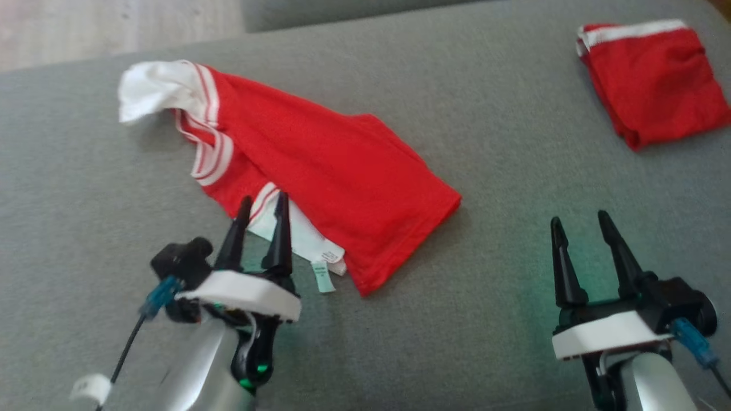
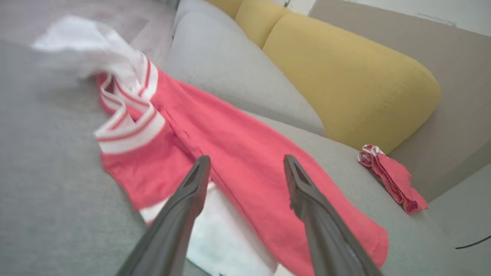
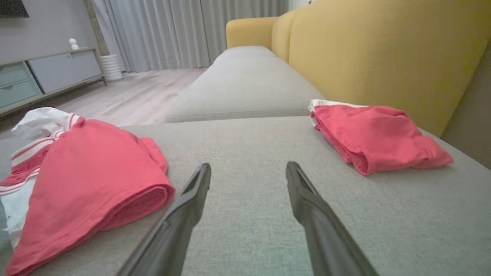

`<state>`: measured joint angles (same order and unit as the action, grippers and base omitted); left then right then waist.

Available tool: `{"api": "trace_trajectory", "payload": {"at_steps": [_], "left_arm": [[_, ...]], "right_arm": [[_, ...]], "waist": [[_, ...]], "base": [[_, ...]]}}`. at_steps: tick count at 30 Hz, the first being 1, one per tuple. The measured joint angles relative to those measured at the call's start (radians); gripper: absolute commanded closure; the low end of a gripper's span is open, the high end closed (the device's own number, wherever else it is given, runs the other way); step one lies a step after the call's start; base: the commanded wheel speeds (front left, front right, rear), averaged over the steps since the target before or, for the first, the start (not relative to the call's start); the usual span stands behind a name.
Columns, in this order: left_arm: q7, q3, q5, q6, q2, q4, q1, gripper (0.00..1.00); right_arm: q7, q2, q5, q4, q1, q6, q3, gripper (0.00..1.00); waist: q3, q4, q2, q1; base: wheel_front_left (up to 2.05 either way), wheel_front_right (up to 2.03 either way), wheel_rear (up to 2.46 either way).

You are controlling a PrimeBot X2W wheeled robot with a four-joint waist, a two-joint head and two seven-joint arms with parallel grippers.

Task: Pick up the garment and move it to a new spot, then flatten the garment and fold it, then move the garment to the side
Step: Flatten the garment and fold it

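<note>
Two red garments are lying on the grey fabric sofa seat (image 1: 514, 188). A loose, rumpled red jersey garment with white striped trim (image 1: 331, 165) is sprawling across the middle-left, its white end reaching toward the seat's far left edge. A folded red garment with a white band (image 1: 651, 80) is sitting in the far right corner, well apart.

The pick-up, the first step, appears to be still to come. The left gripper (image 1: 264, 198) is hovering at the rumpled garment's near edge. Its jaws are standing apart over the white lining, beside a pale green care tag (image 1: 323, 278), and are gripping nothing. The right gripper (image 1: 579, 217) is hanging over bare seat toward the near right, its jaws likewise apart and empty.

The next move is probably calling for the left jaws to come down onto the near hem and close on the cloth, with the right gripper crossing to the red corner nearest it.

Open room is lying between the two garments and along the near edge. The far left edge, dropping to the wooden floor (image 1: 85, 28), and the yellow back cushion (image 3: 383, 50) beyond the folded piece are limiting the choice of spot.
</note>
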<state>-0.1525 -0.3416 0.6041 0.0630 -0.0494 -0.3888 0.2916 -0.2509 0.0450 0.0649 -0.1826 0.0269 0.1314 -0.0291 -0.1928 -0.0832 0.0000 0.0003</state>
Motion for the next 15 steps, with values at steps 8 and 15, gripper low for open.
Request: {"api": "trace_trajectory", "payload": {"at_steps": [8,15], "left_arm": [[0.022,-0.073,0.143,-0.011,0.002,-0.161,0.09,0.0],[0.0,-0.112,0.207,-0.009,-0.002,-0.219,0.154,0.0]], "right_arm": [[0.0,0.0,0.007,0.009,0.028,0.0,0.001,0.0],[0.0,0.0,0.007,0.01,0.045,0.0,0.002,0.0]], "waist": [[-0.066,-0.046,0.0,-0.0002],[-0.085,-0.059,0.0,-0.0003]], "base": [[0.0,0.0,0.0],[0.0,0.0,0.0]]}}
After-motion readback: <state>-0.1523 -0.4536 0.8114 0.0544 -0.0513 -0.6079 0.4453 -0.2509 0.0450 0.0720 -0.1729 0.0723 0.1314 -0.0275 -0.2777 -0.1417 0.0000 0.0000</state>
